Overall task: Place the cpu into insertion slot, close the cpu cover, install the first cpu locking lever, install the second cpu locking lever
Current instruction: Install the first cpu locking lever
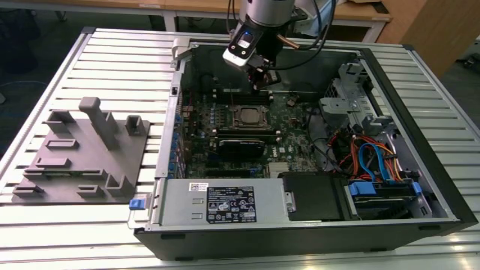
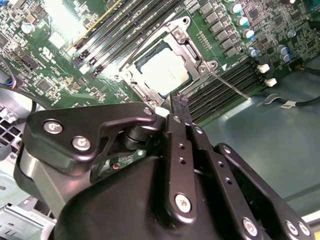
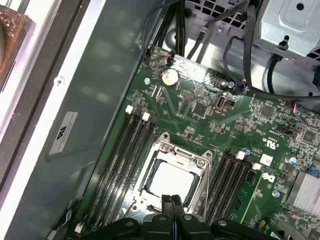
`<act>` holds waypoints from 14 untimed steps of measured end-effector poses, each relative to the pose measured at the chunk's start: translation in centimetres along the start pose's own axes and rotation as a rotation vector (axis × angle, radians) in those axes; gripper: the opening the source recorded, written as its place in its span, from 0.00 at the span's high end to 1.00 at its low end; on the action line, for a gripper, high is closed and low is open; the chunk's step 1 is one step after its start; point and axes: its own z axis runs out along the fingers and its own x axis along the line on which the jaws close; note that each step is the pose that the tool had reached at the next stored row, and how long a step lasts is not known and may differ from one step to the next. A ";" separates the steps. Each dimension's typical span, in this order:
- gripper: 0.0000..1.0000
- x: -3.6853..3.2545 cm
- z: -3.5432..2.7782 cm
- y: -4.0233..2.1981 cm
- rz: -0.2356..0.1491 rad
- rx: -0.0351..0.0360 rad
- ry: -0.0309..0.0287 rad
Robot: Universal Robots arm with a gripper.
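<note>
Now, claw state: the claw [image 2: 179,100] has its fingers pressed together, with nothing between them.
Cpu: the cpu [image 2: 165,67] lies flat inside the insertion slot [image 2: 145,92], with its dull metal top facing up.
Cpu cover: the cpu cover [image 2: 192,50] looks to lie flat on the insertion slot, its frame around the chip's top.
Locking lever: a thin silvery locking lever [image 2: 231,86] leaves one corner of the insertion slot and slants out across the black memory slots [image 2: 215,100]. I judge it unlatched.
Key relation: the claw tip hangs just beside the insertion slot's edge, away from the corner where that lever starts. The lever's long axis points away from the insertion slot, past the tip.
Contact: the tip does not touch the board beside the insertion slot.
Progress: seating and cover appear done, and the levers look not yet locked.
</note>
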 end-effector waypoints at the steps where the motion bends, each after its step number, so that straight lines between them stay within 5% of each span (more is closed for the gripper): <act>1: 0.90 0.00 0.00 0.00 -0.006 0.0001 0.0000; 6: 0.90 0.00 0.00 0.00 -0.041 0.0010 0.0002; 14: 0.90 0.00 0.00 0.00 -0.042 0.0010 0.0003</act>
